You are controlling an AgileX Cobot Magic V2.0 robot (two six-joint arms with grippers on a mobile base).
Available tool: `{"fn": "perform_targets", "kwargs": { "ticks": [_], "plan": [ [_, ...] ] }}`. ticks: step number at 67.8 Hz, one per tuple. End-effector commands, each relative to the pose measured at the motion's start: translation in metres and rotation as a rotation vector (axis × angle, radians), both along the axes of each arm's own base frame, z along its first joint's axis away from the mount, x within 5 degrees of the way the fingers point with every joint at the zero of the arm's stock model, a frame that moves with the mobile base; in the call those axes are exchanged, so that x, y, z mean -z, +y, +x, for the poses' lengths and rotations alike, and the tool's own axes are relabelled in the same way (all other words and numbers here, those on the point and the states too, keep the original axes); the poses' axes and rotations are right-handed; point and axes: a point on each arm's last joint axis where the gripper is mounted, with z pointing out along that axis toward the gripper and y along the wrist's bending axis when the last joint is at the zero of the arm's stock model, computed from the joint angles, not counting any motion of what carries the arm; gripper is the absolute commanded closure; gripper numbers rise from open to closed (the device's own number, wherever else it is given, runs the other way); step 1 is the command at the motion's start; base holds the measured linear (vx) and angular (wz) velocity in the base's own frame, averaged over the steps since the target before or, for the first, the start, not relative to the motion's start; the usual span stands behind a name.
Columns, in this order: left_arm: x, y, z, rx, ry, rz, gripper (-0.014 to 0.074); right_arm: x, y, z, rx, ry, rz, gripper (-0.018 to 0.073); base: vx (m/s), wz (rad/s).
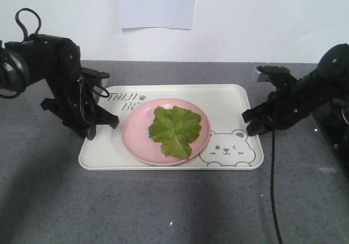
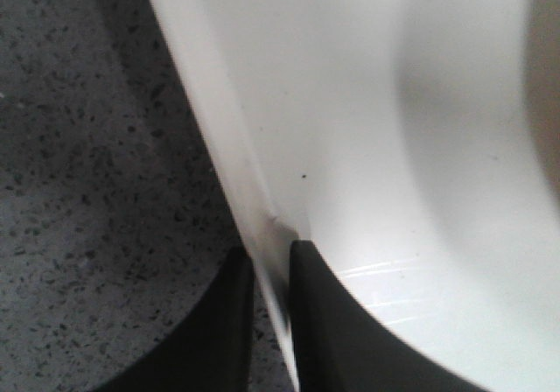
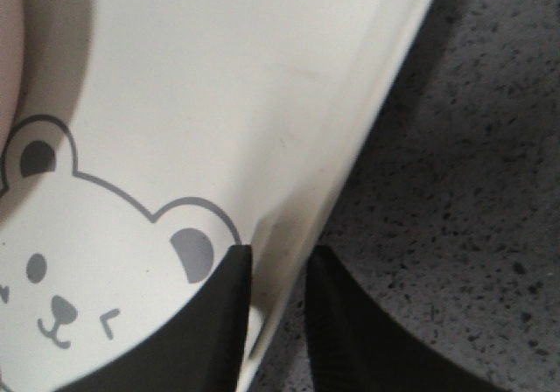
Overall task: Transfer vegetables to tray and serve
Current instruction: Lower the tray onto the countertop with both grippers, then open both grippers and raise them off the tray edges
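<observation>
Grey speckled countertop (image 1: 163, 206) against a white wall (image 1: 262, 20), paper sheet (image 1: 156, 4) pinned up. Lettuce (image 1: 175, 130) lies on the pink plate (image 1: 133, 140) on the tray (image 1: 229, 99). Left gripper (image 2: 273, 269) pinches a tray rim; right gripper is still open around the other.

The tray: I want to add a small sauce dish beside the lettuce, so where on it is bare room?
The tray is bare along its far strip behind the pink plate, and at the far right corner above the bear drawing. The lettuce covers the middle of the plate. Both side rims are crowded: left gripper clamps one, right gripper is still open around the other.
</observation>
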Motion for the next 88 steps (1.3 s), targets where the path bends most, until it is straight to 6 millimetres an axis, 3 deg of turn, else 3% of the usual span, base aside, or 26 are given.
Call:
{"fn": "perform_targets", "kwargs": {
  "ticks": [1, 20, 58, 77, 88],
  "plan": [
    [-0.026, -0.026, -0.004, 0.04, -0.086, -0.151, 0.0583, -0.034, 0.023, -0.004, -0.007, -0.058, 0.153, 0.0315, 0.0, 0.0],
    [-0.026, -0.026, -0.005, 0.045, -0.075, -0.147, 0.0525, -0.035, 0.022, -0.002, 0.046, -0.056, 0.159, 0.0188, 0.0, 0.0],
    [-0.025, -0.025, -0.008, 0.047, -0.048, -0.14, 0.0255, -0.031, 0.015, -0.004, 0.092, -0.013, 0.091, 0.0188, 0.0, 0.0],
    [-0.025, -0.025, -0.01, 0.048, -0.028, -0.135, 0.0224, -0.031, 0.012, -0.004, 0.096, -0.003, 0.054, 0.0189, 0.0, 0.0],
    [-0.027, -0.023, -0.011, 0.051, -0.031, -0.12, 0.0224, -0.044, 0.01, 0.0, 0.119, -0.01, 0.026, 0.0189, 0.0, 0.0]
  ]
}}
